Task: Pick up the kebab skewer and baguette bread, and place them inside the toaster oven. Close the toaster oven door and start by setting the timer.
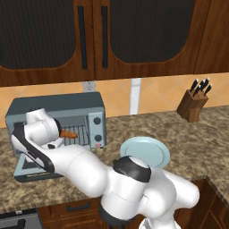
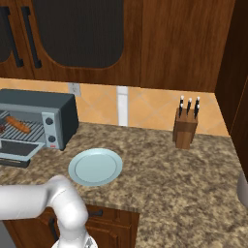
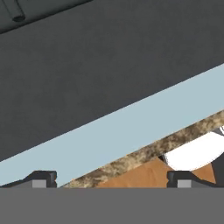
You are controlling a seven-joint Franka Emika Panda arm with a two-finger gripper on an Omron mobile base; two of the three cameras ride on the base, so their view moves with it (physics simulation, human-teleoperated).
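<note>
Right against the hand camera sits the toaster oven door (image 3: pixel 109 78), its dark glass and pale blue frame slanting across, with the gripper (image 3: pixel 109 179) spread wide and holding nothing. On the wire rack inside the toaster oven (image 2: pixel 43 104), the baguette bread (image 2: pixel 18 124) lies with its long axis across the opening, beside the kebab skewer (image 2: pixel 2 129). A pale plate (image 2: pixel 95 166) sits on the counter nearby
</note>
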